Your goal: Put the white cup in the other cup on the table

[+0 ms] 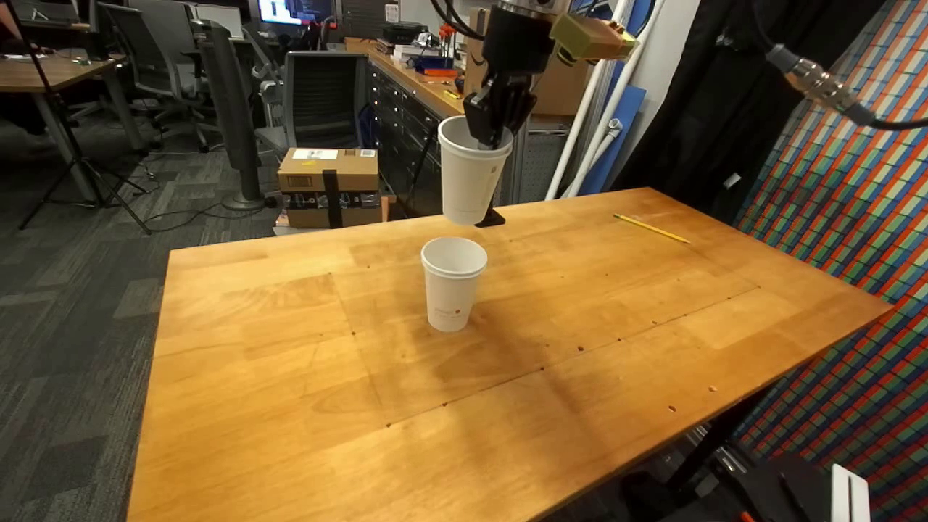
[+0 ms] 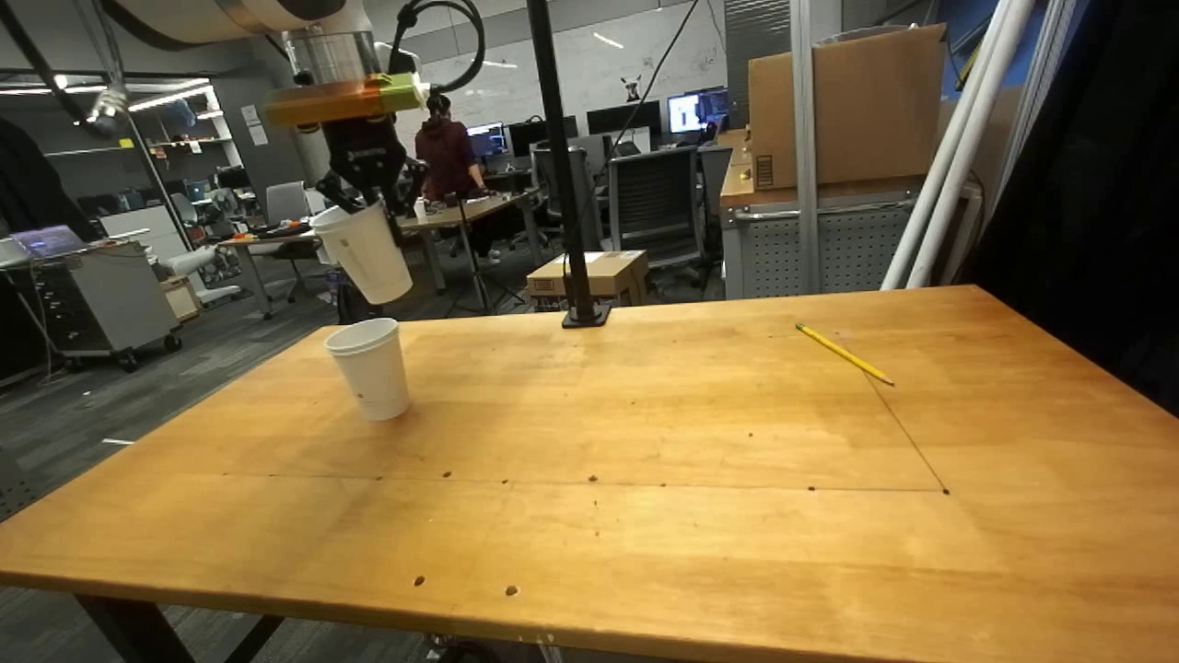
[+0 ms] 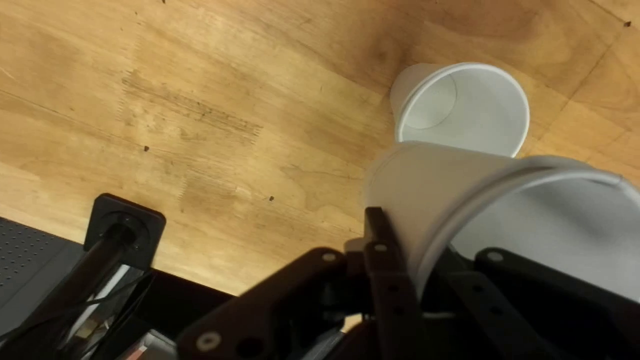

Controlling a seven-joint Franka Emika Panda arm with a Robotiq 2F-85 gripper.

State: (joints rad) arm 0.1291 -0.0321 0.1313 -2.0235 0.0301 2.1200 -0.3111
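Note:
The white cup point(image 1: 471, 185) hangs in the air, slightly tilted, in both exterior views point(image 2: 370, 258). My gripper point(image 1: 489, 141) is shut on its wall near the rim, one finger inside and one outside, as the wrist view point(image 3: 411, 230) shows. The other cup point(image 1: 451, 297) stands upright, mouth up, on the wooden table point(image 1: 304, 406). It also shows in an exterior view point(image 2: 370, 373) and in the wrist view point(image 3: 480, 107). The held cup is above the other cup, apart from it in both exterior views. In the wrist view the held cup point(image 3: 430, 185) overlaps the other cup's near rim.
A yellow pencil point(image 1: 652, 228) lies toward the far right of the table. A black pole point(image 2: 562, 166) rises from a base at the table's back edge, close to the held cup in an exterior view. A cable with a metal connector point(image 1: 819, 83) hangs at the upper right.

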